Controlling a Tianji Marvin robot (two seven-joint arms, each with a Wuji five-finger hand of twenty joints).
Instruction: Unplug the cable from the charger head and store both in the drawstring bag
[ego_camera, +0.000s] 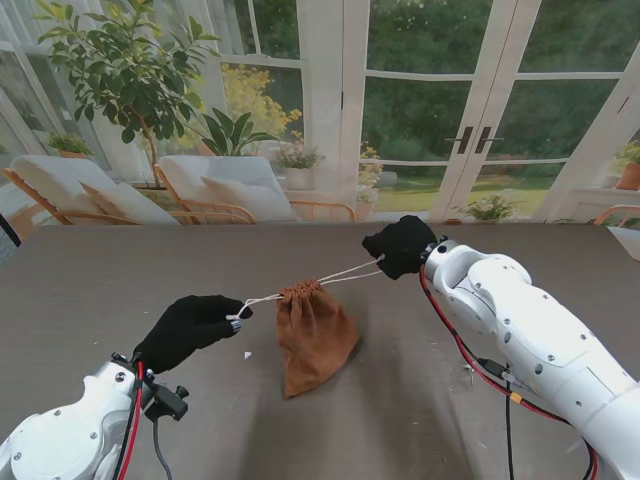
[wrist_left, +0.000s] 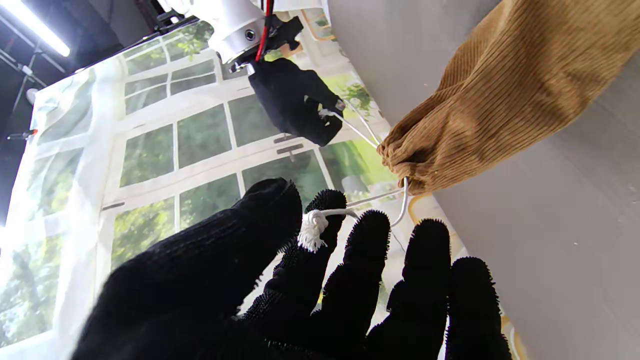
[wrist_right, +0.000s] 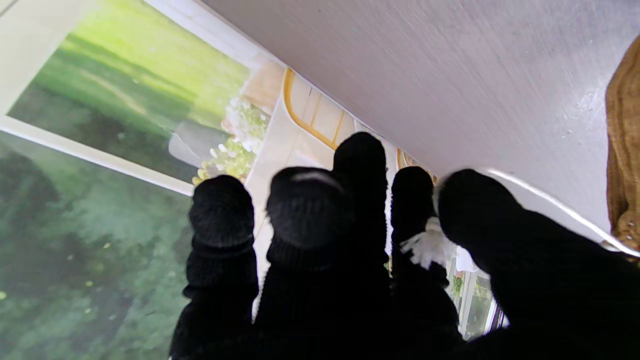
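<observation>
A brown corduroy drawstring bag (ego_camera: 314, 335) lies on the grey table (ego_camera: 90, 290), its gathered mouth (ego_camera: 302, 292) cinched and raised a little. White cords run out of the mouth to both sides. My left hand (ego_camera: 190, 328), in a black glove, pinches the knotted end of the left cord (wrist_left: 312, 227) between thumb and fingers. On the far side my right hand (ego_camera: 400, 246) grips the frayed end of the right cord (wrist_right: 425, 247), and that cord (ego_camera: 345, 273) is stretched taut. Neither the cable nor the charger head shows in any view.
A small white speck (ego_camera: 248, 354) lies on the table next to the bag. My right forearm (ego_camera: 520, 330) with its red and black wires crosses the table's right side. Behind the table's far edge stand chairs and glass doors.
</observation>
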